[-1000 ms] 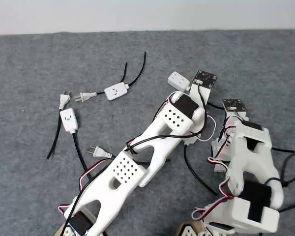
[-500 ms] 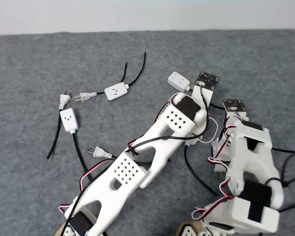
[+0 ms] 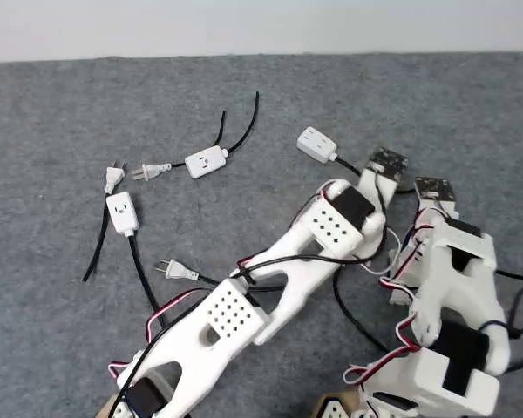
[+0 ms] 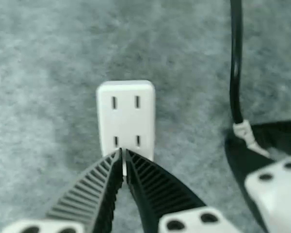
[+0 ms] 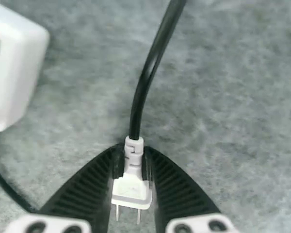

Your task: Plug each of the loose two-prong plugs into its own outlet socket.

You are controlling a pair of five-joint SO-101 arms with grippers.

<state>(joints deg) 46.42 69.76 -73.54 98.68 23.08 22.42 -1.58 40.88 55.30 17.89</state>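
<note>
Right wrist view: right pincer [image 5: 132, 153] pinches a white two-prong plug [image 5: 131, 187] by its flat sides, near the outlet socket [image 5: 9, 63]. Left pincer [image 4: 122, 154], pressed together, touches that socket's edge. The plug looks light and rigid; its stiff black cord [image 5: 150, 68] may tug.

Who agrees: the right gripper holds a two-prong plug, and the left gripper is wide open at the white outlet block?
Wrong on one point: the left wrist view shows the left gripper shut, its tips meeting at the edge of the white outlet block. The right gripper does hold a two-prong plug.
</note>
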